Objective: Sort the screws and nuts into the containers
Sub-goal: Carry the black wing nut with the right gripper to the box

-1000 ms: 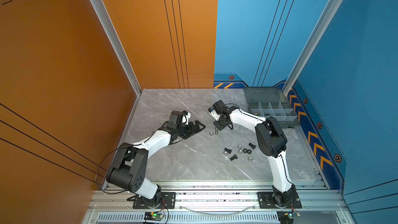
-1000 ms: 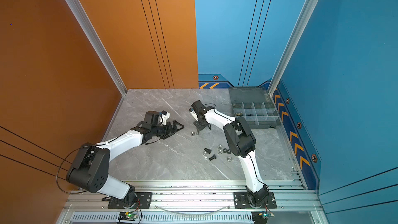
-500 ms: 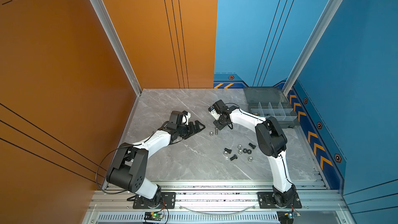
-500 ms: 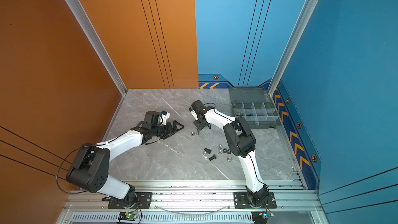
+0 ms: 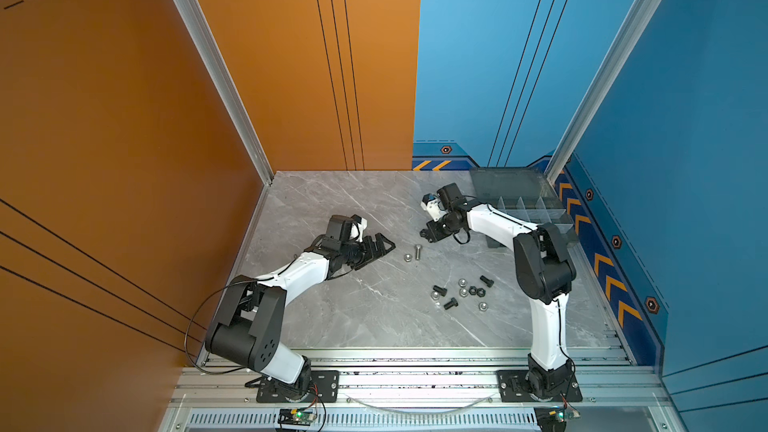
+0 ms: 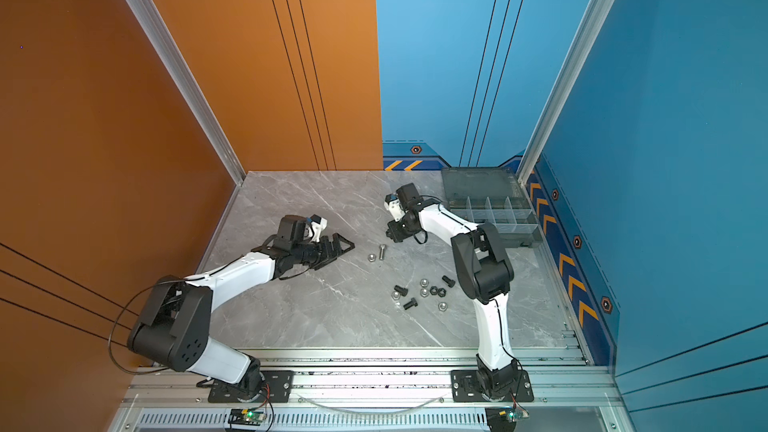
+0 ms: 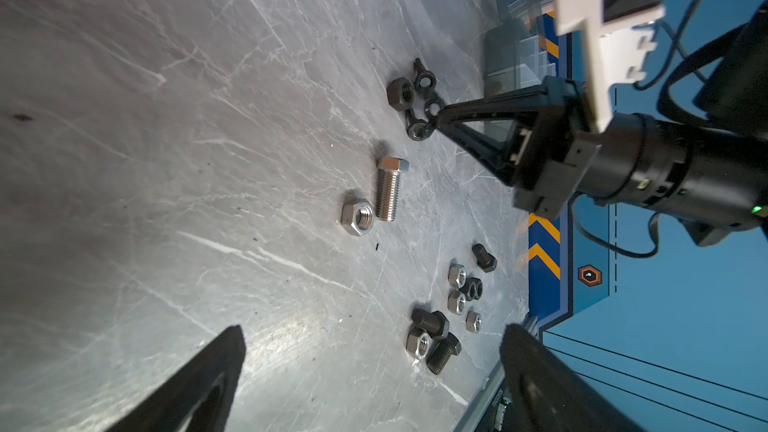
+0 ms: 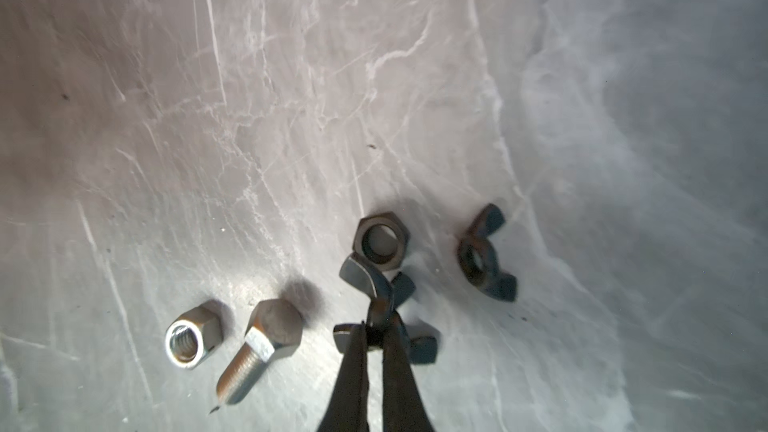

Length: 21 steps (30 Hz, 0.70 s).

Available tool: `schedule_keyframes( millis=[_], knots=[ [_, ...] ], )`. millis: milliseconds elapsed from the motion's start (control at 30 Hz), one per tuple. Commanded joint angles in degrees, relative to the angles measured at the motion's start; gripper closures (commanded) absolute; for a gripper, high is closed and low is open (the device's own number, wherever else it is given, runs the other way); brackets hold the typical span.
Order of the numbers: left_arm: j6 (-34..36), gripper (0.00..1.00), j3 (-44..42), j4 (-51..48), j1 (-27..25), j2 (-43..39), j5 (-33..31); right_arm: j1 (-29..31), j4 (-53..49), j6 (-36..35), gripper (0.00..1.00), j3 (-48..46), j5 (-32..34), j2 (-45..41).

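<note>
Right gripper [image 8: 376,326] is seen closed tight, just above the table [image 5: 332,209], holding a black wing nut over another that lies there. A black hex nut [image 8: 380,238] is found just beside the lower one, and a third wing nut [image 8: 486,259] is set slightly apart.

Left gripper [image 7: 374,327] is held wide apart, low over the grey marble.

A silver bolt [image 5: 418,250] and a silver hex nut [image 5: 408,258] are laid side by side, flat, between the two grippers in both top views.

A loose cluster of black bolts and small nuts [image 5: 461,292] is scattered nearer the robot bases, in front of the right arm.

The organiser box [image 5: 524,213] is placed at the far right corner, lid swung open, compartments exposed, partly hidden by the right arm.
</note>
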Motion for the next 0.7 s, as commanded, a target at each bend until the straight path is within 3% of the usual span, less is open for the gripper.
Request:
schedule_keyframes(
  millis=[0,333,667],
  knots=[
    [0.01,0.02,-0.80,0.40,0.51,-1.14,0.19,-3.33,5.37,4.88,1.00,-3.30,-7.70,-5.31],
    [0.00,0.02,-0.95,0.34,0.49,-1.80,0.12,-16.23,8.21,9.93,1.00,-8.32,-8.36,-11.06],
    [-0.08,0.02,-0.62,0.86,0.53,-1.27,0.94,-27.35,8.57,13.67,1.00,-8.81,-3.82,-11.78]
  ],
)
